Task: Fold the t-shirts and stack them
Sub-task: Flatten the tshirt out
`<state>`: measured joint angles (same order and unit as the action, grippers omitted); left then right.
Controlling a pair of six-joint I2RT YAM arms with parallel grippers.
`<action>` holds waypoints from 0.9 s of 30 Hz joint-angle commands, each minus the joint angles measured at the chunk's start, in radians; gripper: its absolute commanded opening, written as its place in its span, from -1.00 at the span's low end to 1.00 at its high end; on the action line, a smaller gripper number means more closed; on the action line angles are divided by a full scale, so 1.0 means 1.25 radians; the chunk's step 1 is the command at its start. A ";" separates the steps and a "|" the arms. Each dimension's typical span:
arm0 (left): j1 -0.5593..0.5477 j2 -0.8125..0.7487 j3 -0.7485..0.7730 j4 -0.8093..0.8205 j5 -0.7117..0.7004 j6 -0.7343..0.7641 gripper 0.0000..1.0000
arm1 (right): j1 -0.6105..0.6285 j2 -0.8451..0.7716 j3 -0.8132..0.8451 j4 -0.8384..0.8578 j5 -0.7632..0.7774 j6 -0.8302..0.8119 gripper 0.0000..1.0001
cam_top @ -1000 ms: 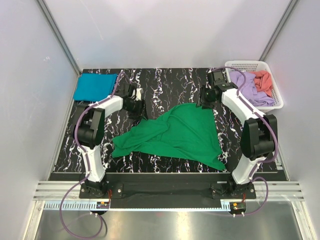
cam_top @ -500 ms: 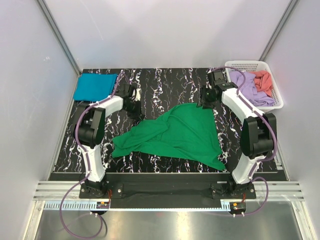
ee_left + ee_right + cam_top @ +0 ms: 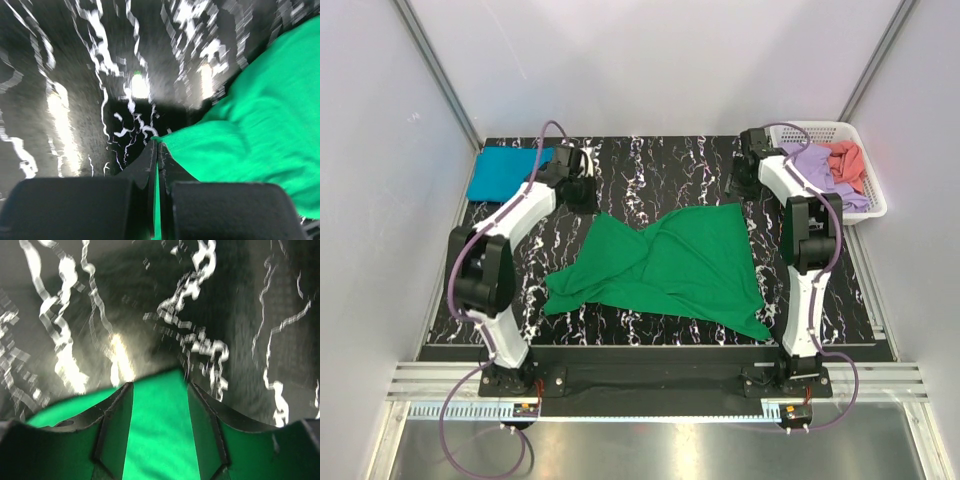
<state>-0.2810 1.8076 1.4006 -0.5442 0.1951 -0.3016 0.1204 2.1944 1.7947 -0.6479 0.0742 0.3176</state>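
The bright green t-shirt lies partly spread on the black marbled table. My left gripper is at the shirt's back left corner. In the left wrist view it is shut on a thin edge of the green cloth. My right gripper is over the back right corner. Its fingers stand apart, with green cloth lying between them. A teal-blue t-shirt sits folded at the back left.
A white lattice basket stands at the back right corner with a lilac shirt and a coral shirt in it. Grey walls close in the table on three sides.
My left gripper has shut on the shirt's corner and drawn it toward the back left, widening the back edge. The right arm has moved back and its jaws have spread wider.
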 commanded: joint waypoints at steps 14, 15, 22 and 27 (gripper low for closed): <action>-0.003 -0.097 0.058 0.006 -0.122 0.013 -1.00 | -0.001 0.101 0.104 -0.040 0.040 -0.012 0.07; -0.003 -0.099 0.058 0.006 -0.124 0.013 -1.00 | -0.001 0.100 0.100 -0.040 0.040 -0.010 0.06; -0.003 -0.095 0.064 0.011 -0.141 0.001 -1.00 | -0.001 0.106 0.092 -0.041 0.024 -0.010 -0.31; -0.002 -0.106 0.102 -0.010 -0.210 -0.027 -1.00 | -0.001 0.084 0.129 -0.063 0.013 -0.022 -1.00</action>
<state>-0.2836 1.6978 1.4509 -0.5674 0.0204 -0.3149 0.1196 2.3478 1.9335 -0.6857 0.1097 0.3054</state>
